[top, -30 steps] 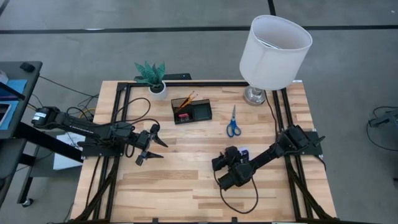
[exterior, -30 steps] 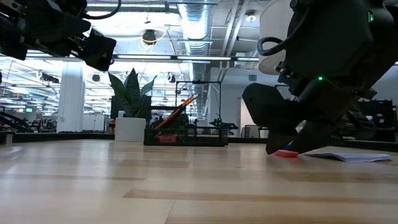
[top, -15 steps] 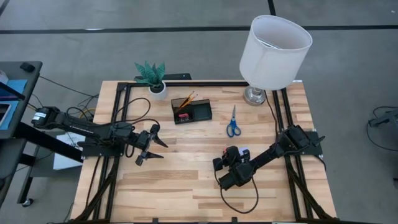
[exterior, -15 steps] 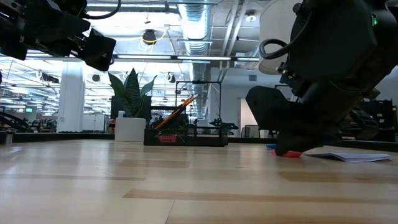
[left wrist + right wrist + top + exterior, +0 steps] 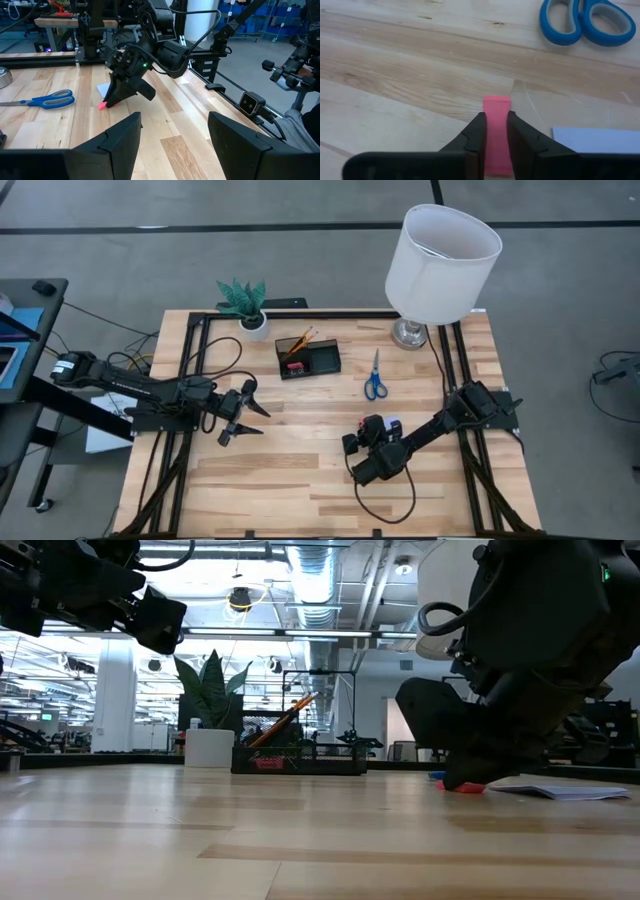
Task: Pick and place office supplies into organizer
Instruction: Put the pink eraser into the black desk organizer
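A small pink eraser (image 5: 496, 107) lies on the wooden table between the fingers of my right gripper (image 5: 495, 116), which is shut on it; the eraser also shows in the low view (image 5: 462, 787). The pale blue note pad (image 5: 595, 140) lies flat just beside it. The blue-handled scissors (image 5: 375, 376) lie flat farther back. The black organizer (image 5: 308, 358) stands at the far middle with two orange pencils (image 5: 300, 340) leaning in its cup section. My left gripper (image 5: 250, 415) hovers open and empty over the table's left part. My right gripper pinches the eraser's two long sides (image 5: 490, 125) between its two fingers, which lie along it. The fingers (image 5: 475, 132) come slanting down, low over the table. The eraser's free end (image 5: 497, 101) sticks out past the fingertips and rests on the table.
A white plant pot with a green plant (image 5: 248, 308) stands at the far left, a white-shaded lamp (image 5: 440, 260) at the far right. A black frame (image 5: 450, 370) runs along the table's sides. Bare wood (image 5: 300, 470) lies in the near middle.
My right gripper has shifted a little sideways and closed on the pink eraser on the table. The eraser has stayed in place.
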